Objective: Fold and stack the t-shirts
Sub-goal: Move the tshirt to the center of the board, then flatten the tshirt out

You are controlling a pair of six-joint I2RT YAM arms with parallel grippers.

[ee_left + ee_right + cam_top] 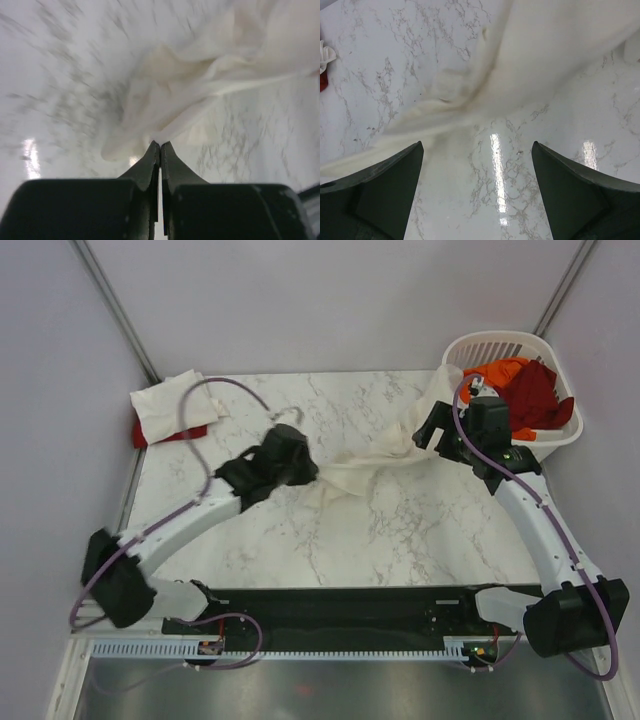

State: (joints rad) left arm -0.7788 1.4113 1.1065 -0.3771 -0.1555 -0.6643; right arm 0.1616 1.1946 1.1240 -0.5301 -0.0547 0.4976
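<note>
Left gripper (160,146) looks pinched shut on shirt (200,80) edge (blurry); shirt's long axis runs ahead of those jaws, passing under wide-open right gripper (477,145).

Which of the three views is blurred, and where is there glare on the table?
Left wrist view: motion-blurred, the marble table smeared, the left gripper shut on the cream t-shirt sharper; right wrist view: sharp, two glare streaks on the table beyond the open right gripper; top external view: sharp, evenly lit.
</note>
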